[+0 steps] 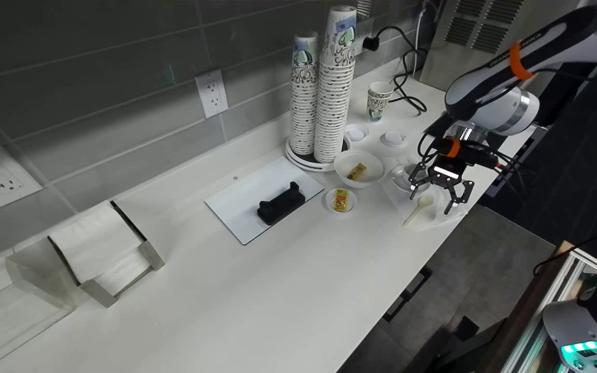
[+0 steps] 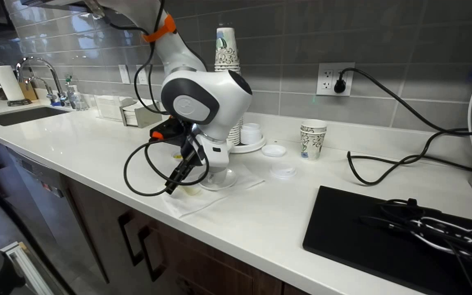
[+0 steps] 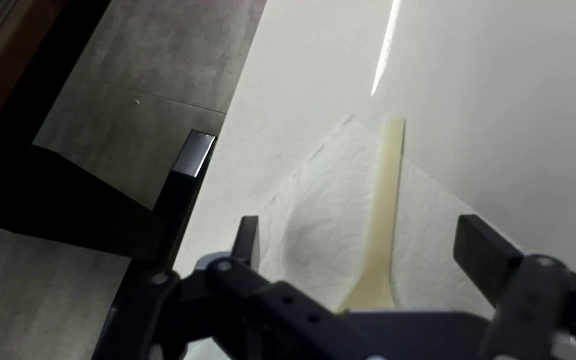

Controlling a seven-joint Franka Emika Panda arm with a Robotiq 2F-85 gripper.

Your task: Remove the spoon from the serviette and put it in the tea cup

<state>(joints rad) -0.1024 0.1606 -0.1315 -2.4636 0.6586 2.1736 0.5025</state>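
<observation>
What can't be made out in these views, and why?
Spoon: bowl end hidden behind the jaws in the wrist view.
Tea cup: partly covered by the jaws in an exterior view.
Yellow packets: print too small to read in an exterior view.
Black board: cut off by an exterior view's right and bottom edges.

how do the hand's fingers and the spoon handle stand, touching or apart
Apart. In the wrist view the spoon handle shows between the fingers of the open hand, with a gap of napkin on both sides.
</observation>
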